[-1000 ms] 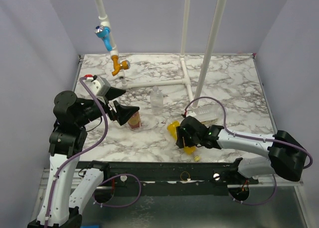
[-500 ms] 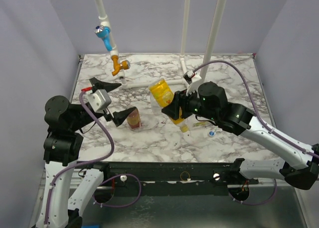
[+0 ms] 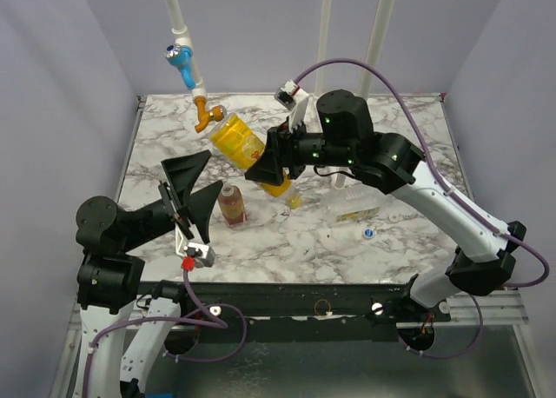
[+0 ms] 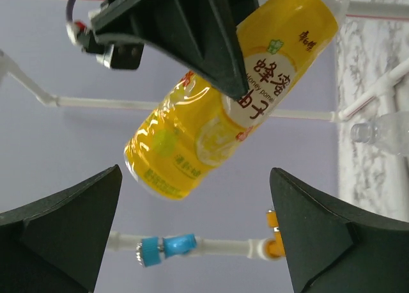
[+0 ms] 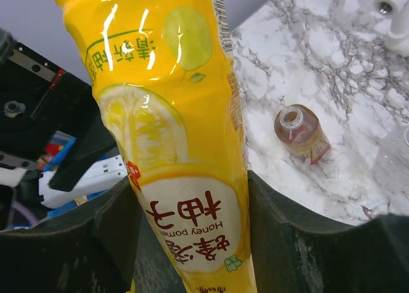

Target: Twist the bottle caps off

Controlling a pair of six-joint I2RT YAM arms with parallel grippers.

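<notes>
now that the right gripper (image 3: 276, 165) has swung its clamped yellow pomelo bottle (image 3: 234, 140) off the counter (image 3: 156, 146), the wide-open left gripper (image 3: 221, 172) can meet it.

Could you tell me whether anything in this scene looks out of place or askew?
The yellow bottle is held in the air by the right gripper, tilted neck-down. A clear bottle lies on its side on the table.

light: bright, even | shadows: soft | glare: yellow bottle (image 5: 169, 139) | focus: sharp
</notes>
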